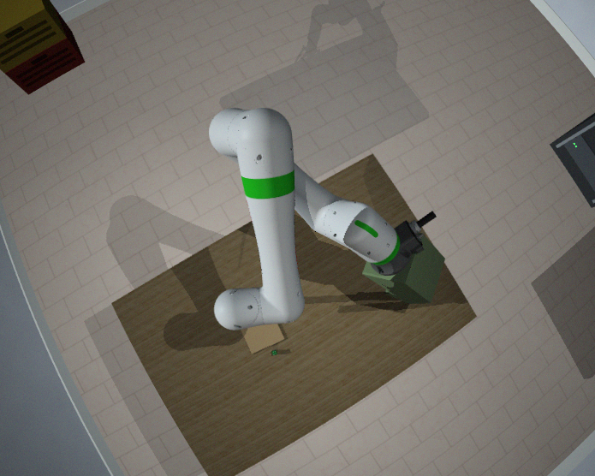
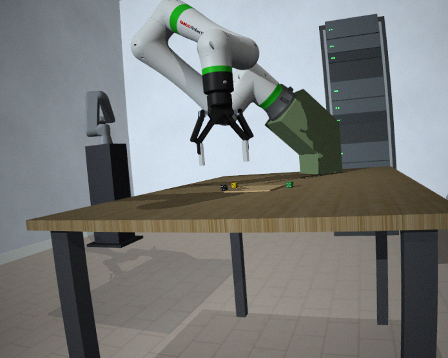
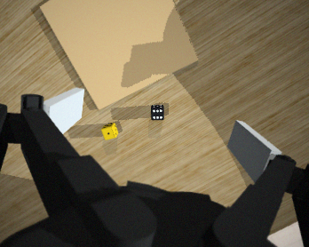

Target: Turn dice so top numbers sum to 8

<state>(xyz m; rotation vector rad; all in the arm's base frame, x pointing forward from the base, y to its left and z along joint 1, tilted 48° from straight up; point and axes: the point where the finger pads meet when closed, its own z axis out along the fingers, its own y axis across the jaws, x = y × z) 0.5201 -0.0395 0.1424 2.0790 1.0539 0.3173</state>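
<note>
Gripper (image 2: 224, 154) hung fully open and empty above yellow die (image 3: 110, 131) and black die (image 3: 157, 112), presumably lining up a pick.

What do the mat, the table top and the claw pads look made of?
Mat: thin, stiff tan sheet, matte and unpatterned; cardboard or cork, hard to tell which.
Table top: wood or wood laminate, with streaky grain and a striped edge band.
Claw pads: flat pale-grey blocks, matte; probably plastic or rubber. The linkage is black.
</note>
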